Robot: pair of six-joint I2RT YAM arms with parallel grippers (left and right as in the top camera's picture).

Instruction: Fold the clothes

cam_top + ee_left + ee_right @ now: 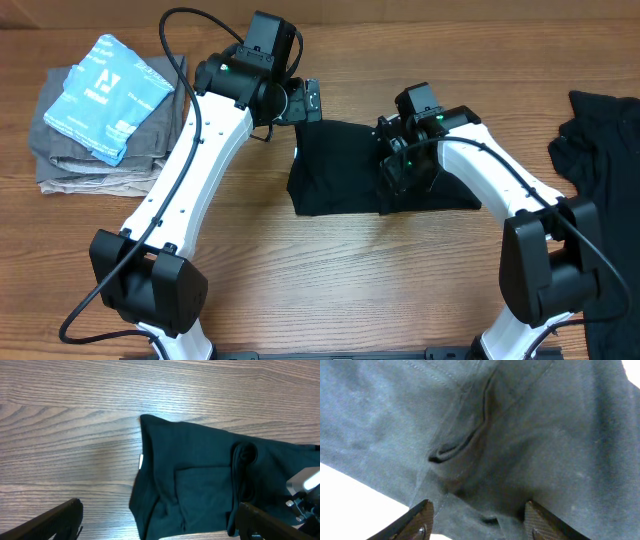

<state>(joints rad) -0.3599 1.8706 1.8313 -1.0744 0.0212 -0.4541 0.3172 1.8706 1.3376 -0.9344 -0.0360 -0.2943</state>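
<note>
- The fingers point(60, 519) of the left gripper point(311, 101) were spread as wide as they go, with nothing between them.
- That gripper hovered just off the back left corner of the folded black shirt point(335, 175), its fingers clear of the cloth.
- The fingers point(422, 517) of the right gripper point(398, 165) stood partly apart, close over the dark cloth. No fold showed clamped between them.
- The right gripper pointed down onto the right half of the folded shirt.
- The folded shirt lay in the middle of the table point(330, 280) as a rough rectangle, with a narrowing flap running out to the right.
- From the left wrist, a smaller folded panel showed on top of it, with a rolled ridge beside the panel and a small white patch point(140, 461) at its left edge.
- A second black shirt point(600, 150) lay rumpled at the right edge of the table, well apart from the folded one.
- At the far left sat a stack of grey folded clothes point(70, 165) with a light-blue plastic packet point(105, 95) on top.
</note>
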